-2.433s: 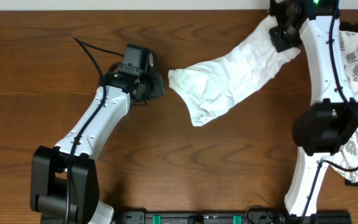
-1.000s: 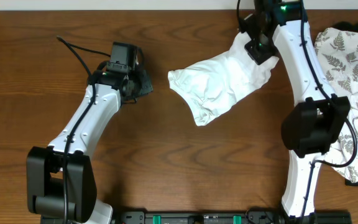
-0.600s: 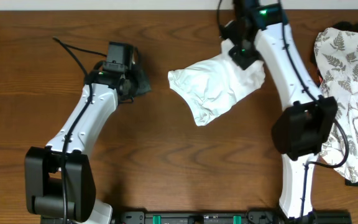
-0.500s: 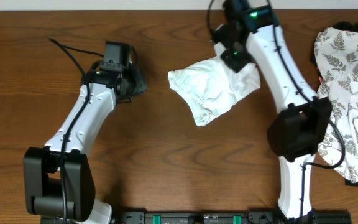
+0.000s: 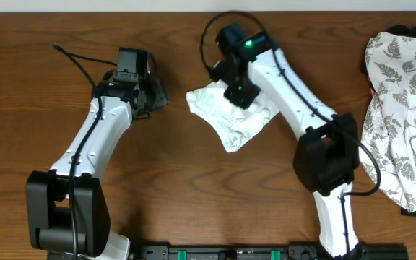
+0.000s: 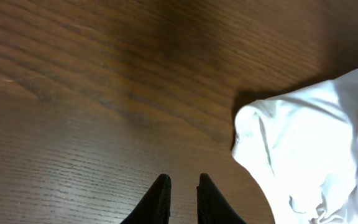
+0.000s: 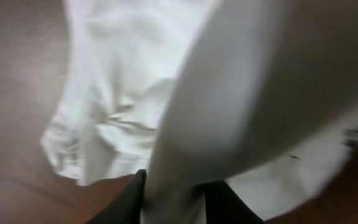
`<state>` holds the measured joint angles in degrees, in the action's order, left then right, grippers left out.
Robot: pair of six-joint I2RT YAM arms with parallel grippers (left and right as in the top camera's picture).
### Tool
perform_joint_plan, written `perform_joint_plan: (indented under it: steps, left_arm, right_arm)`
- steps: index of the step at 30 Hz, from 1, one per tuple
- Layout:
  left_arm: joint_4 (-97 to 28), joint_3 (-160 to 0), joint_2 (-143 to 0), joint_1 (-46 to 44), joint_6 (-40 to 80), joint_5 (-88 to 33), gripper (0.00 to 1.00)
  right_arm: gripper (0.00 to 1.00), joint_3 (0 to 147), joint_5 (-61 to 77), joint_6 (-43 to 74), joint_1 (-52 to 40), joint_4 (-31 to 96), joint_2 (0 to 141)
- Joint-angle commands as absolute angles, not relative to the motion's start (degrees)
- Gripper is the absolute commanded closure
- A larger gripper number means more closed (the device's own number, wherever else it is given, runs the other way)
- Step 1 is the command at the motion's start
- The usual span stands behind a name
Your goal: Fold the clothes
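- Since the earlier frames, your right arm has swung in from the far right corner toward the middle, carrying the trailing end of the T-shirt [image 5: 230, 124] with it. The shirt was stretched long across the bench [image 5: 193, 189] and is now a short, rumpled heap.
- Your left arm has drawn back a little, away from the shirt.
- The right pincer [image 5: 238, 92] sits over the far side of the heap. In its wrist view the two dark fingers [image 7: 132, 199] stand apart, with a thick fold of white cloth filling the gap and running up past the lens. You cannot tell whether they pinch it or only straddle it.
- Ahead of that pincer the shirt [image 7: 114, 93] is soft, matt white fabric. It is creased into shallow ridges, has a puckered edge, and lies on the wood.
- The left pincer [image 6: 183, 180] is almost together and holds nothing. Only a sliver of wood shows between its tapered black tips.
- From the left pincer the shirt [image 6: 303, 146] lies ahead and to the right, near but not touching. It shows there as a rounded, puffy lobe with a dark shadow along its rim.
- The bench is dark brown wood with long, fine grain and a dull sheen.
- A crumpled fern-print cloth [image 5: 399, 108], white with grey leaves, lies at the bench's edge. It is well off to the outer side of the right pincer and apart from the shirt.
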<state>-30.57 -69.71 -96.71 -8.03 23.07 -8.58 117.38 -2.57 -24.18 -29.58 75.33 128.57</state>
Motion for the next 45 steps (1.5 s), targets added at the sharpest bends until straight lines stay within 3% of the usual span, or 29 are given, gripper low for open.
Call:
perform_joint_plan:
  steps: [1, 7, 13, 18, 24, 28, 31, 45]
  left_arm:
    - [-30.4, -68.9, -97.1, -7.8, 22.5, -7.9, 0.83]
    - [-30.3, -68.9, -97.1, -7.8, 22.5, -7.9, 0.83]
    - [-29.5, -68.9, -97.1, -7.8, 22.5, -8.0, 0.83]
    - [-27.2, -70.1, -96.4, -7.8, 22.5, -14.3, 0.83]
    - [-25.9, -71.0, -96.0, -9.4, 22.5, -24.6, 0.83]
    - [-26.2, -71.0, -96.0, -13.1, 22.5, -26.7, 0.58]
    - [-26.0, -71.0, -96.1, -16.1, 23.3, -26.6, 0.52]
    - [-15.2, -70.6, -104.5, -24.6, 29.9, -18.4, 0.51]
  right_arm:
    - [0.69, 117.0, 1.0, -23.8, -32.2, 75.2, 128.6]
    - [0.52, 117.0, 1.1, -23.4, -34.6, 75.6, 128.6]
    - [0.6, 118.3, 1.1, -18.7, -34.0, 74.9, 128.1]
    - [0.56, 122.8, 1.1, -11.6, -30.2, 72.8, 126.0]
    - [0.38, 124.6, 0.6, -6.5, -23.7, 73.3, 125.1]
    - [0.3, 124.4, 0.4, -4.0, -19.2, 73.2, 125.1]
    - [0.26, 124.4, 0.4, -3.8, -15.7, 72.5, 125.2]
    - [0.21, 122.7, 0.4, -3.3, -5.0, 71.5, 125.5]
